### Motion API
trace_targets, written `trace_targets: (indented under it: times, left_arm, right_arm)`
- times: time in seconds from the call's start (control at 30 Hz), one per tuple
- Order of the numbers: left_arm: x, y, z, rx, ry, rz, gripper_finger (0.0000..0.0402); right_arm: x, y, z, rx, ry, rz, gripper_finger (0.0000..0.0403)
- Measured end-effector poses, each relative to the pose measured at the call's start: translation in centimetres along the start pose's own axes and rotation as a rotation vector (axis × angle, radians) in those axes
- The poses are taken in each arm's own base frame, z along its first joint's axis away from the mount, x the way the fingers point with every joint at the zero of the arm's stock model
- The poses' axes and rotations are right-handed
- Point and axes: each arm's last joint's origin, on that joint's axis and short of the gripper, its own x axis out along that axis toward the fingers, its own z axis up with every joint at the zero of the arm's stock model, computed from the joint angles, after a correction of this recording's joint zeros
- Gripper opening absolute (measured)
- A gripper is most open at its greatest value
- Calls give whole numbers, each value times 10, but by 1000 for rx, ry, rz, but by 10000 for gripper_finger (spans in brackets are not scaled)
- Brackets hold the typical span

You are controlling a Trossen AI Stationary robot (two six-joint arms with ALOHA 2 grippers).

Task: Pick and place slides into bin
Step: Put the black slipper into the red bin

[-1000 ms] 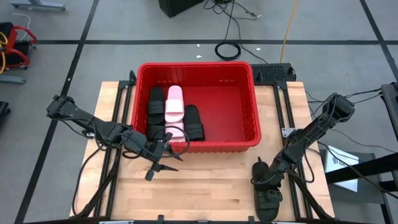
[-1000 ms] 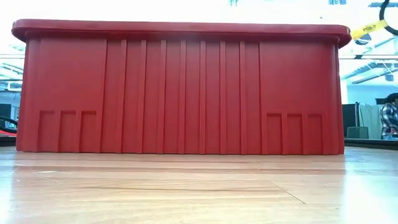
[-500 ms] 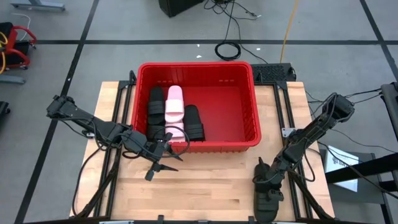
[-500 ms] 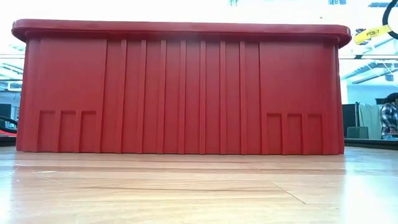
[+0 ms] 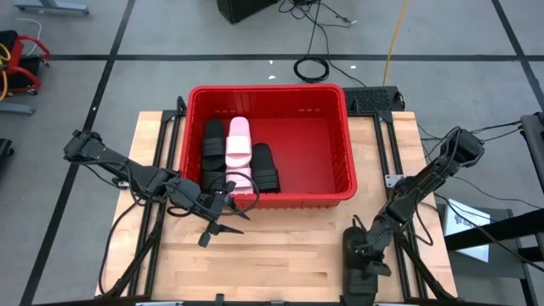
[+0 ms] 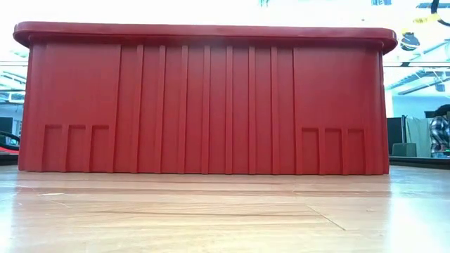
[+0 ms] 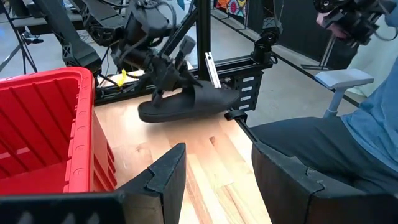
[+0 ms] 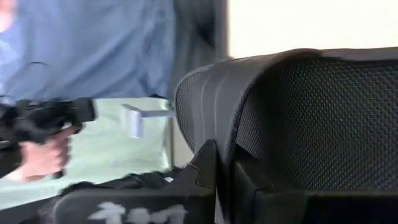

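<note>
The red bin (image 5: 340, 149) stands at the table's far middle; its near wall fills the low view (image 6: 204, 98). Inside it lie five slides at the left, three black (image 5: 212, 151) (image 5: 265, 167) and two pale pink ones (image 5: 239, 143) between them. My left gripper (image 5: 223, 219) (image 7: 214, 155) hovers open and empty in front of the bin's near left corner. Near the table's near right corner my right gripper (image 5: 364, 246) (image 7: 169, 79) is shut on another black slide (image 5: 357, 276) (image 7: 189, 104). My right gripper pinches the black slide's wide strap (image 7: 181, 92) at its edge (image 8: 227, 146) between its two fingers. The fingers come slanting down from above and from the right. The slide sits about level below them, sole down, seemingly just clear of the table.
A person sits off the table's near right side, with a dark trouser leg (image 7: 311, 137) and a blue sleeve (image 7: 379, 106) showing. Bare wood (image 5: 280, 251) lies between the two grippers in front of the bin. The dark frame rails (image 5: 387, 127) run along the table's right side.
My right gripper has shut on the black slide's strap and moved a little toward the table's near edge. The slide has turned slightly and shifted with it. My left gripper has kept still.
</note>
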Motion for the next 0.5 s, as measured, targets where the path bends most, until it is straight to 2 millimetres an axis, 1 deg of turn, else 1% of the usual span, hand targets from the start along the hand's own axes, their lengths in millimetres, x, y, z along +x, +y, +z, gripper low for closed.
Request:
trace_targets:
  times: [0.2, 0.33, 0.5]
  left_arm:
    - [0, 0, 0, -3, -1, 0, 179]
    - [0, 0, 0, -3, -1, 0, 179]
    - [0, 0, 0, -3, -2, 0, 179]
  right_arm:
    - [-2, 12, 8, -87, -70, 121, 10]
    - [-4, 18, 12, -202, -117, 180, 7]
    - [-9, 23, 21, -356, -209, 230, 8]
